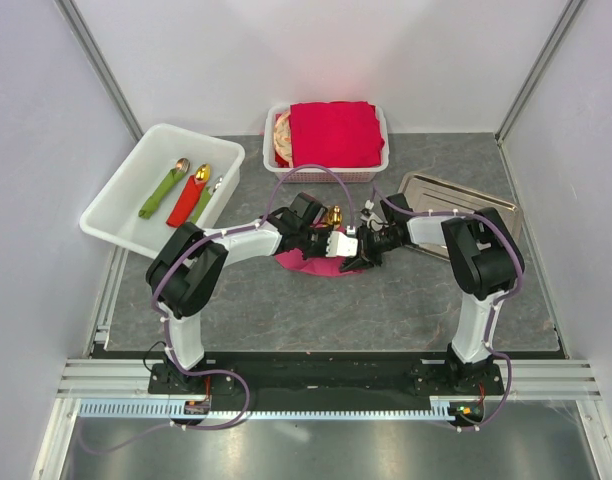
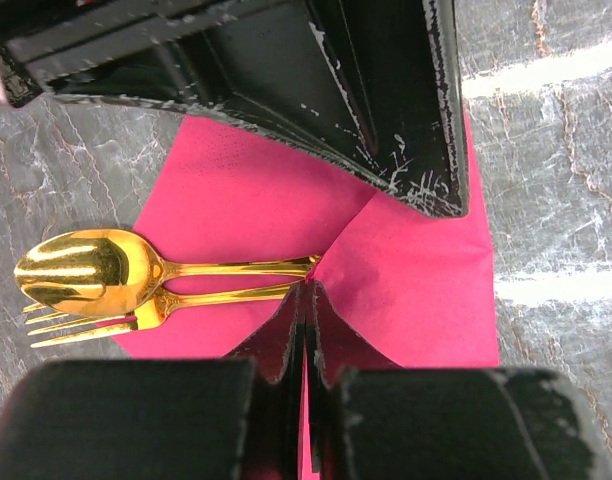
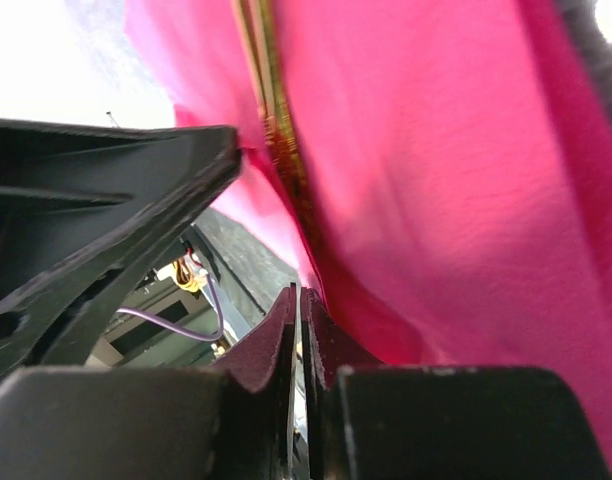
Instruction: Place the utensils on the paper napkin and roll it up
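Utensils (image 2: 96, 275) lie on the napkin (image 2: 236, 190) ahead of our left gripper (image 2: 306, 295), which pinches the napkin, handles at its tips, heads pointing left; our right gripper (image 3: 298, 300) is nearly closed.

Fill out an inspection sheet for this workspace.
Surface: grey marbled table.
Job's things: paper napkin folded over the handles of the utensils, a gold spoon and fork.
Clutter: white bin holding wrapped spoons; basket of red napkins; metal tray.
Grippers: left tool shut on the napkin's edge; right tool closed at the napkin, grip unclear.
Cables: purple cables loop over the work area.
Surroundings: white walls.
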